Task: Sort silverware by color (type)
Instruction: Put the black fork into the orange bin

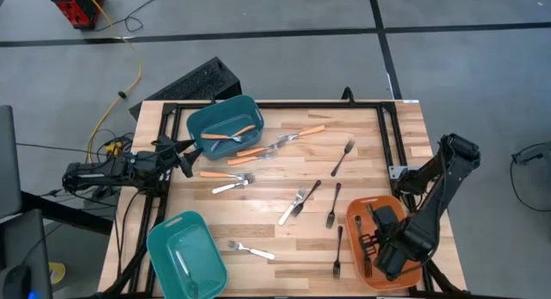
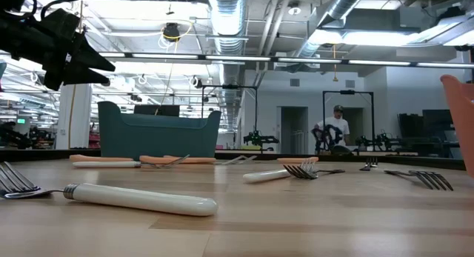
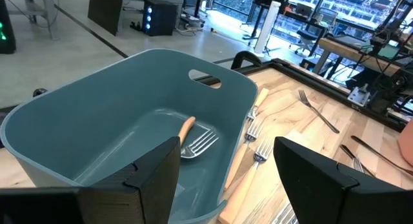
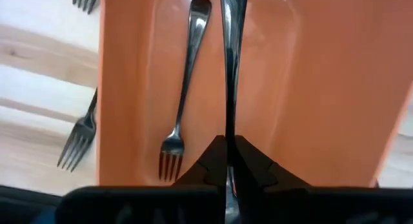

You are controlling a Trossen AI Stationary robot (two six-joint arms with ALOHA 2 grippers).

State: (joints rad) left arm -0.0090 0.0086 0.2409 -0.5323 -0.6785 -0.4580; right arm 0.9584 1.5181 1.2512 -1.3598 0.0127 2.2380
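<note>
- Wooden counter [image 1: 284,239] with a dark frame stands on a grey floor; the low view shows a big hall with ceiling pipes behind it, and a person [image 2: 335,128] stands far at the back.
- Three bins are on the counter: a teal bin [image 1: 225,120] at the far left, a second teal bin [image 1: 184,252] at the near left corner, and an orange bin [image 1: 362,214] at the near right.
- Right tool [image 4: 227,143] hangs over the orange bin. Its two fingers are pressed together on a black fork [image 4: 228,56], a thin one that points forward over the bin floor.
- One more black fork [image 4: 183,82] lies flat inside the orange bin, beside the held one.
- Left tool [image 3: 226,166] is at the left edge of the counter, just at the far teal bin. Its fingers stand wide apart and hold nothing.
- Inside that teal bin lies an orange-handled fork [image 3: 193,139].
- More orange-handled forks [image 1: 297,133] lie on the counter just beside that bin, some of them touching each other.
- White-handled forks [image 1: 231,186] lie near the middle and the near left part of the counter; in the low view one of them is very close to the camera.
- Several black forks [image 1: 333,204] lie on the bare wood between the middle and the orange bin, apart from each other.
</note>
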